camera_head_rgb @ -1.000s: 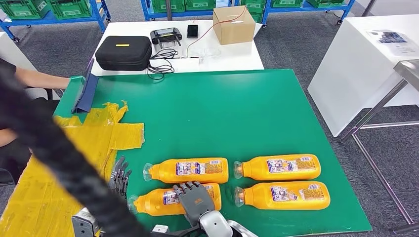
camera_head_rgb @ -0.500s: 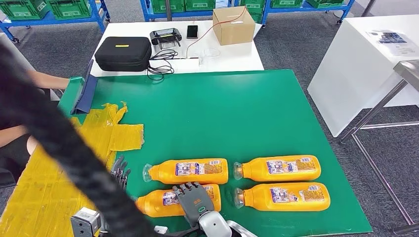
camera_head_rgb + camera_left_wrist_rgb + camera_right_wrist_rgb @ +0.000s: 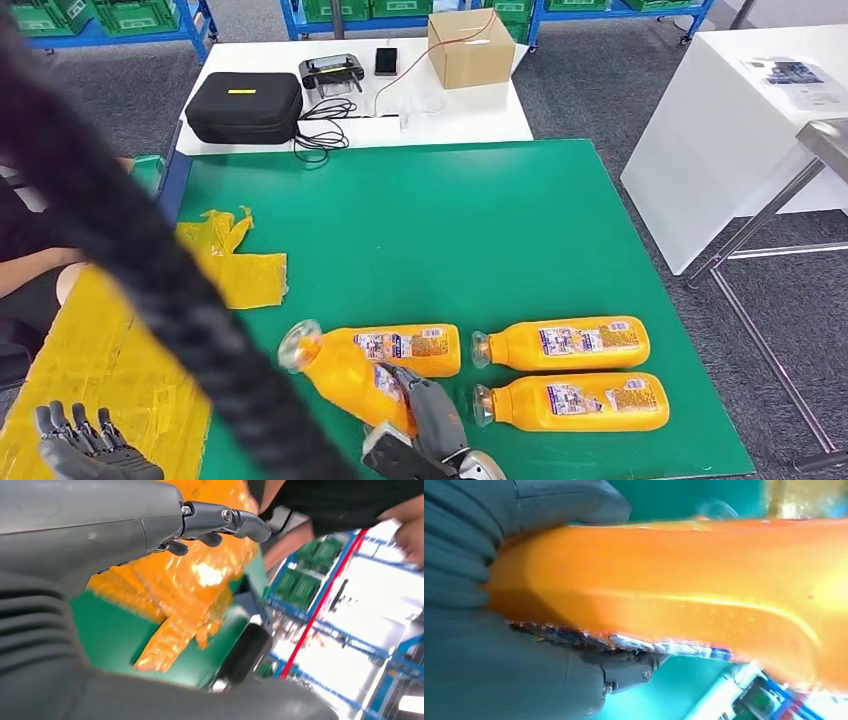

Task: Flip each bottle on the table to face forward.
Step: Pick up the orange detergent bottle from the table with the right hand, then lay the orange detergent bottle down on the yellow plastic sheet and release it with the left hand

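Head view first: the green table (image 3: 420,230) is the biggest thing going, and four orange bottles sit toward its 6 o'clock side. Three of them lie flat with labels up: one at the back left (image 3: 410,345), and a pair at about 4 o'clock, one behind (image 3: 565,342) the other (image 3: 575,402). All three have long axes running 9 to 3, caps at 9.

The fourth, the lifted bottle (image 3: 345,375), is the one being worked. The right hand (image 3: 425,415) has its fingers wrapped round the body near the base, and the right wrist view shows the orange side pressed against its palm. It's tilted up off the table, clear cap pointing to roughly 10 o'clock, base toward 4.

So I'd say we're mid-flip on this one. Next it probably needs tipping further toward upright, then standing on its base.

Left hand (image 3: 85,450) hangs at 7 o'clock over the yellow sheet (image 3: 110,370), fingers spread, holding nothing.
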Robot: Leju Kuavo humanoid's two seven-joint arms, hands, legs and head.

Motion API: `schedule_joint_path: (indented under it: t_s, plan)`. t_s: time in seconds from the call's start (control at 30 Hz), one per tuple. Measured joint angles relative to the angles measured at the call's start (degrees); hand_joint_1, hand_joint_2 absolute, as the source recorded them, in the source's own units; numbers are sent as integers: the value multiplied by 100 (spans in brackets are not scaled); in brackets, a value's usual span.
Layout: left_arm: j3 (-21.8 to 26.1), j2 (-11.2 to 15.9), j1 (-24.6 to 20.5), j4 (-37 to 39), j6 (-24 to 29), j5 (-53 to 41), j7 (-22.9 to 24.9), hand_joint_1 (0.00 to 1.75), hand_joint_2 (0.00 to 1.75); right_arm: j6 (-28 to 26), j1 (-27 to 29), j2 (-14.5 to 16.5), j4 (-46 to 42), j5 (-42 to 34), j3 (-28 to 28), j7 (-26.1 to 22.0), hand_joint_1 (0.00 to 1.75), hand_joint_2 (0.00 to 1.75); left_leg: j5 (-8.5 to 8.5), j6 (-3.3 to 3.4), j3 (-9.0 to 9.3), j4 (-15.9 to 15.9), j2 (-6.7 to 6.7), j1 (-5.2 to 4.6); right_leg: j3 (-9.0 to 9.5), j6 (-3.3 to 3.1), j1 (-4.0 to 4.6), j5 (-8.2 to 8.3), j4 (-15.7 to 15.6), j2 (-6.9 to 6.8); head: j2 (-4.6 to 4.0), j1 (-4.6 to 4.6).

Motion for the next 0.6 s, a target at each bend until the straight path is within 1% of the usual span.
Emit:
schedule_joint_path:
  t_s: [0.07,0.13,0.23,0.33,0.43,0.6]
  plan:
    - [6,-1,46,3,-172,19,19,0,175,1,180,12,-303,8,-109,-262,175,175,13,2,-43,1,-8,1,-9,7,0,7,4,-5,0,-1]
    - [10,-7,49,12,-223,4,32,0,175,32,316,13,-487,44,-186,-328,175,175,19,3,-68,2,-11,2,-15,13,2,10,7,-10,0,-2]
    - [13,-14,40,20,-225,2,42,0,175,47,451,16,-590,15,-313,-493,175,175,19,3,-92,1,-13,4,-37,13,3,10,7,-14,0,-1]
    - [-1,-15,31,20,-258,5,54,0,175,119,542,64,-639,-42,-453,-786,175,175,18,3,-102,1,-12,4,-48,12,3,9,7,-14,0,0]
    - [-15,-20,38,20,-581,5,80,0,175,262,637,129,-735,-99,-625,-1056,175,175,19,4,-111,0,-13,4,-56,12,1,9,6,-16,0,0]
    - [-24,-29,45,20,-810,-11,100,0,175,349,742,208,-862,-110,-828,-1120,175,175,19,4,-114,1,-13,3,-59,13,-2,10,6,-16,0,0]
